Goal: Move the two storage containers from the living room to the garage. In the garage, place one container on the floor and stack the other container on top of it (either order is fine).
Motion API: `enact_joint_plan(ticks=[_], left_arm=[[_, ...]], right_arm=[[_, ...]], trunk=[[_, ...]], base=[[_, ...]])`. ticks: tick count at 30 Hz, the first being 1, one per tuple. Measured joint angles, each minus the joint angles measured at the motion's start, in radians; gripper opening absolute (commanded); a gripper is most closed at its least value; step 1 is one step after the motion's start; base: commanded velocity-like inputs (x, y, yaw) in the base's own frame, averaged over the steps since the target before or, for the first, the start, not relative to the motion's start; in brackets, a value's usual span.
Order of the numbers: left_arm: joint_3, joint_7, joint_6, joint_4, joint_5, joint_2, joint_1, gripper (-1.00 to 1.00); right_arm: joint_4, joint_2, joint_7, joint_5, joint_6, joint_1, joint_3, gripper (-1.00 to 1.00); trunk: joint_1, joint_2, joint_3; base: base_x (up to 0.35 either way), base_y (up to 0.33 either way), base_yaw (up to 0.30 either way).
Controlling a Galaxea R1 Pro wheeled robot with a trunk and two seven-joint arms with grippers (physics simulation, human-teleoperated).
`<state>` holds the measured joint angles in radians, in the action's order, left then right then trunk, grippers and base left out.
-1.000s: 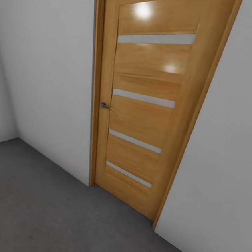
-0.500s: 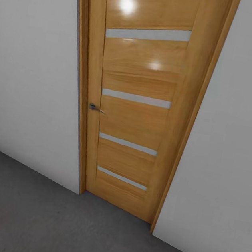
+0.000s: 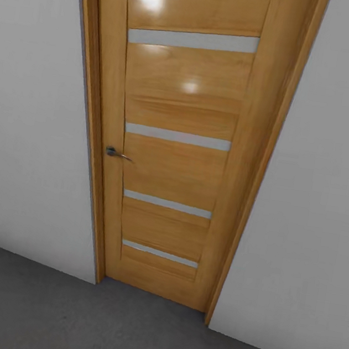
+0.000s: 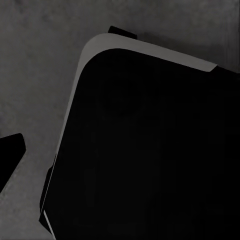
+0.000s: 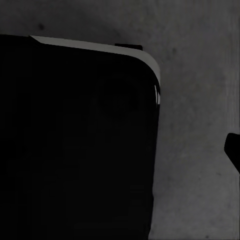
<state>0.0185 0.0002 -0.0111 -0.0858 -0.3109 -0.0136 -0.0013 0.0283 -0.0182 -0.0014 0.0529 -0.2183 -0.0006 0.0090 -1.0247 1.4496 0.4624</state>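
The two storage containers are out of view, and so is the living room. I face a wall of the garage: pale grey walls (image 3: 29,136) and the dark grey concrete floor (image 3: 63,320). Both wrist views look down at that floor (image 4: 35,75) past my black base (image 4: 150,150), whose rounded corner also appears in the right wrist view (image 5: 75,150). A small dark tip (image 4: 10,155) juts in at the edge of the left wrist view and another (image 5: 233,150) at the edge of the right wrist view. Whether either gripper is open or shut cannot be read.
A shut wooden door (image 3: 171,157) with horizontal pale strips and a metal handle (image 3: 113,152) stands straight ahead in its wood frame (image 3: 259,170). Wall runs off on both sides of it. Bare concrete lies between me and the door.
The whole picture has shifted: the door has slid left and the left room corner has left the frame, so the camera has turned right. Nothing in the room itself moved.
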Motion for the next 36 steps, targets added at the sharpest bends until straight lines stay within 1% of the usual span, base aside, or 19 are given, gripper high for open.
enact_joint_plan(ticks=[13, 17, 22, 28, 36], left_arm=[[0.0, 0.001, 0.0, 0.0, 0.0, 0.001, 0.0, 1.0], [0.0, 0.001, 0.0, 0.0, 0.0, 0.001, 0.0, 1.0], [0.0, 0.001, 0.0, 0.0, 0.0, 0.001, 0.0, 1.0], [0.0, 0.001, -0.001, -0.001, 0.0, 0.001, 0.0, 1.0], [0.0, 0.001, -0.001, -0.001, 0.0, 0.002, 0.001, 1.0]], right_arm=[[0.0, 0.0, 0.0, 0.0, 0.0, 0.0, 0.0, 1.0], [0.0, 0.0, 0.0, 0.0, 0.0, 0.0, 0.0, 1.0], [0.0, 0.0, 0.0, -0.001, 0.0, 0.0, 0.0, 1.0], [0.0, 0.001, 0.0, 0.001, 0.0, 0.0, 0.0, 1.0], [0.0, 0.0, 0.002, 0.001, 0.0, 0.0, 0.0, 1.0]], trunk=[[0.0, 0.0, 0.0], [0.0, 0.0, 0.0], [0.0, 0.0, 0.0], [0.0, 0.0, 0.0], [0.0, 0.0, 0.0]], base=[[0.16, 0.325, -0.279], [0.144, 0.328, -0.203], [0.109, 0.283, -0.045], [0.011, 0.032, -0.002], [0.0, 0.001, 0.107]])
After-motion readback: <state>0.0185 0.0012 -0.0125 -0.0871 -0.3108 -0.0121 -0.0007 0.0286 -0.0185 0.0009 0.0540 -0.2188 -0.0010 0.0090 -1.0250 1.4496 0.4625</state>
